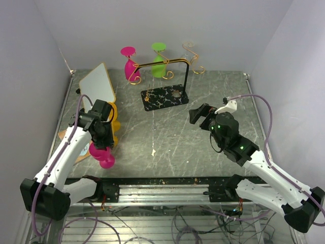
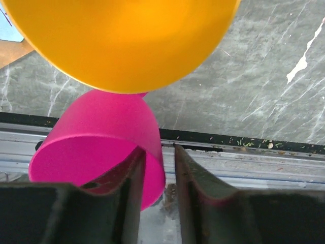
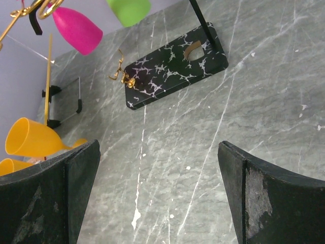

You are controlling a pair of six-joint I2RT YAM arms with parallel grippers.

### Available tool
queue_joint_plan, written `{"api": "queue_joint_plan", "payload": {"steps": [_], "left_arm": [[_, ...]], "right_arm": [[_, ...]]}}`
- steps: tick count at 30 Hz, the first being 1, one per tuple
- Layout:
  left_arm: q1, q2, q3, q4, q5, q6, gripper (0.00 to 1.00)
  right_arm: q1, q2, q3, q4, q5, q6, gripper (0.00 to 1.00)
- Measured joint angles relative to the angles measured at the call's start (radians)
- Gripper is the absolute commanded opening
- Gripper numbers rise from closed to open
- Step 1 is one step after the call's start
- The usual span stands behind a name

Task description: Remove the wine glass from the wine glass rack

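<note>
The wine glass rack [image 1: 163,96] stands at the back centre on its black veined base, which also shows in the right wrist view [image 3: 172,66]. A pink glass [image 1: 131,68], a green glass [image 1: 159,63] and a clear glass [image 1: 190,53] hang from its gold wire. My left gripper [image 1: 104,138] is at the left over another pink glass [image 1: 103,155]. In the left wrist view one finger [image 2: 129,188] is inside that glass's bowl [image 2: 96,132]. The rim sits between the narrowly parted jaws, with a small gap to the other finger. My right gripper [image 1: 202,114] is wide open and empty [image 3: 159,147], right of the rack.
Orange glasses [image 1: 114,122] lie by the left gripper and fill the top of the left wrist view [image 2: 122,40]. A white board [image 1: 99,84] leans at the back left. A metal rail [image 1: 162,190] runs along the near edge. Walls close the sides.
</note>
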Motion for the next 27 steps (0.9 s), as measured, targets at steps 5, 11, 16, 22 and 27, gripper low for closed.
{"api": "queue_joint_plan", "payload": {"steps": [5, 11, 16, 22, 27], "left_arm": [[0.000, -0.040, 0.016, -0.003, -0.009, 0.002, 0.58], [0.000, -0.145, 0.155, 0.007, -0.014, -0.002, 0.64], [0.000, -0.159, 0.300, 0.106, -0.013, -0.005, 0.70], [0.000, -0.024, 0.438, 0.267, 0.012, -0.004, 0.71], [0.027, 0.161, 0.518, 0.444, 0.056, -0.014, 0.71]], "right_arm": [[0.000, 0.016, 0.000, -0.017, -0.015, -0.014, 0.99], [0.000, 0.022, 0.005, -0.060, -0.016, -0.030, 1.00], [0.000, 0.022, 0.043, -0.129, -0.015, -0.031, 1.00], [0.000, 0.018, 0.105, -0.215, -0.039, 0.012, 1.00], [0.000, 0.014, 0.126, -0.302, -0.100, 0.067, 1.00]]}}
